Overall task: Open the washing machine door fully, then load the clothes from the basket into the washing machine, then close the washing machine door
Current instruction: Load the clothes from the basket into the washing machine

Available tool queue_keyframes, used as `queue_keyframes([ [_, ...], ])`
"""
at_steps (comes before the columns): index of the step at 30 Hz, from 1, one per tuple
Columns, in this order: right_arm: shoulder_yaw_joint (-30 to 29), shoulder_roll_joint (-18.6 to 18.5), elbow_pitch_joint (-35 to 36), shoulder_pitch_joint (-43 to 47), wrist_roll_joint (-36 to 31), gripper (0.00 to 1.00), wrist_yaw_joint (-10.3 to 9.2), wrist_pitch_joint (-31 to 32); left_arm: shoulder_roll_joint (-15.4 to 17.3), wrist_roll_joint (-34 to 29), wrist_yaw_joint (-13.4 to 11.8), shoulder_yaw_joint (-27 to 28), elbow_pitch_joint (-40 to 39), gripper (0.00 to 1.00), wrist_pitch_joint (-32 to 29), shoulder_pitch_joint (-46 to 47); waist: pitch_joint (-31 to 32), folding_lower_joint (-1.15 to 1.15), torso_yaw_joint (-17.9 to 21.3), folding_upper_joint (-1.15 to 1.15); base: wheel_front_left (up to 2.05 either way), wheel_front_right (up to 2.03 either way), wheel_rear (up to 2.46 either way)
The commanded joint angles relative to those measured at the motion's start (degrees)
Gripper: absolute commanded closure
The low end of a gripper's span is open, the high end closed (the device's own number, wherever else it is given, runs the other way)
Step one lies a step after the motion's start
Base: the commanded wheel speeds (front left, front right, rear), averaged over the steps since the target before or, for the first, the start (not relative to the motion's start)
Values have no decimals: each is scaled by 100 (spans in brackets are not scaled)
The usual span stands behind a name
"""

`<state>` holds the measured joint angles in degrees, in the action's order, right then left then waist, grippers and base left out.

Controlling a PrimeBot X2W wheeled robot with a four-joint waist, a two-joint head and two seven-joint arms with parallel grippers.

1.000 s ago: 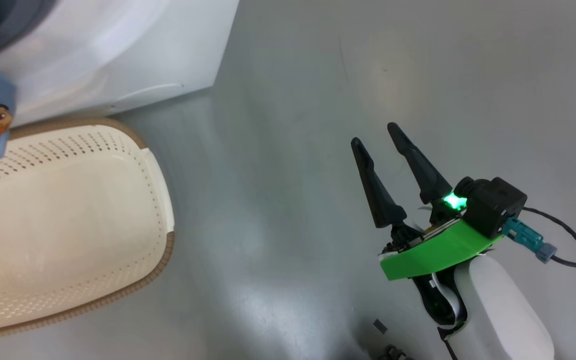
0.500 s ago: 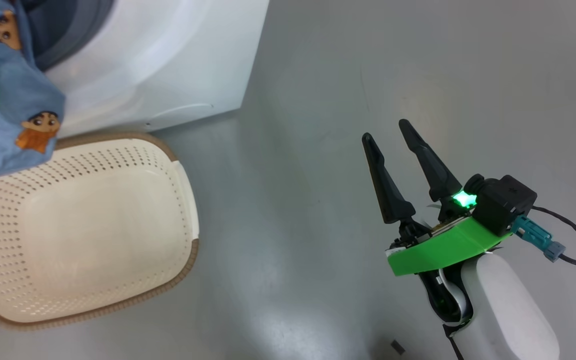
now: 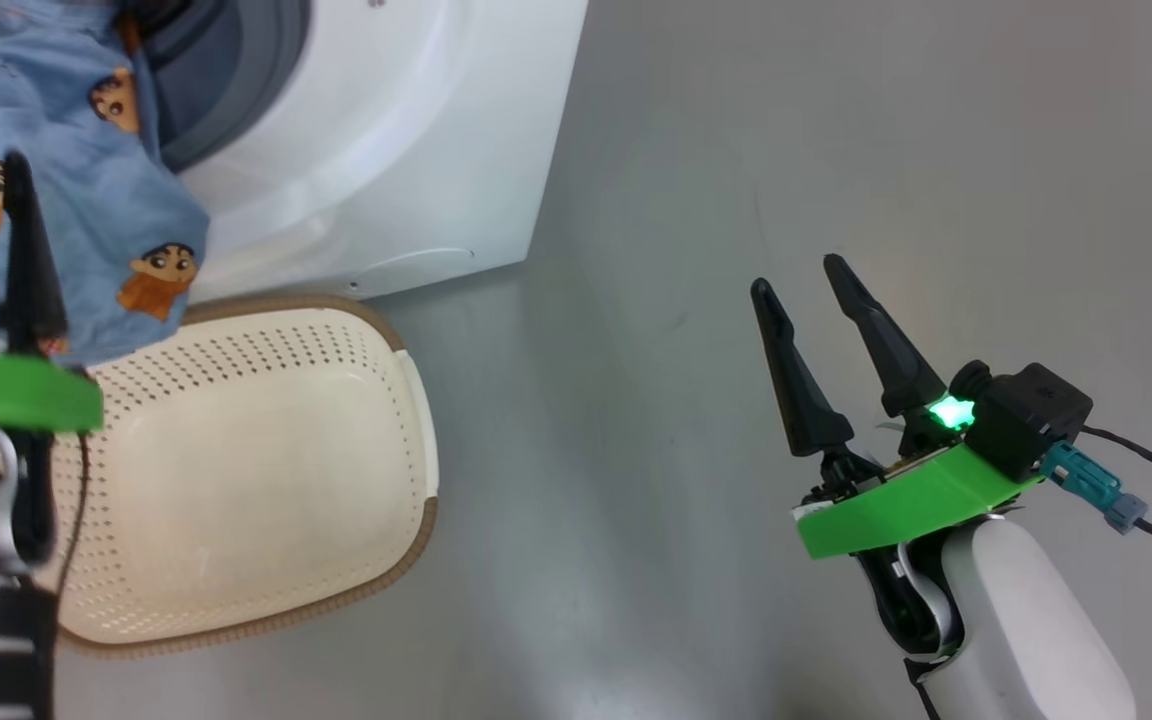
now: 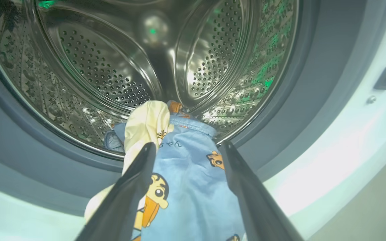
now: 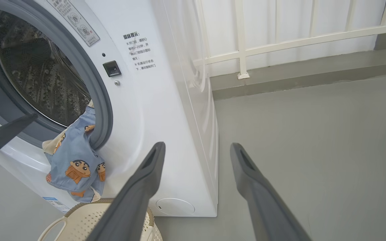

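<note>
Left tool [image 4: 189, 144] spread; clothes [image 4: 193, 180] print reads "ちゃん".

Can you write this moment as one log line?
clothes: hanging half out of washing machine | basket: looks empty | left gripper: jaws open | right gripper: jaws open

clothes [image 5: 74, 160] half out of washing machine [image 5: 152, 113]
</note>
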<state>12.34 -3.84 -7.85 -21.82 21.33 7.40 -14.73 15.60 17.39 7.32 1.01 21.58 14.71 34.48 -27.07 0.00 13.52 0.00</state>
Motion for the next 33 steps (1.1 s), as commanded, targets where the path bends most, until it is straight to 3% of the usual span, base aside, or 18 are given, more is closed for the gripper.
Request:
queue_keyframes([
  [1, 85, 1, 129, 125, -15, 0, 9, -27, 172, 76, -16, 236, -259, 0, 29, -190, 78, 0, -61, 0, 0, 0, 0],
  [15, -53, -136, 157, 308, -23, 0, 9, -27, -311, 121, -270, 479, -1554, 0, 29, -1819, 298, 0, -217, 0, 0, 0, 0],
  [33, -98, -261, 176, 379, -34, 0, 9, -27, -557, 69, -216, 534, -1724, 0, 29, -2332, 355, 0, -249, 0, 0, 0, 0],
])
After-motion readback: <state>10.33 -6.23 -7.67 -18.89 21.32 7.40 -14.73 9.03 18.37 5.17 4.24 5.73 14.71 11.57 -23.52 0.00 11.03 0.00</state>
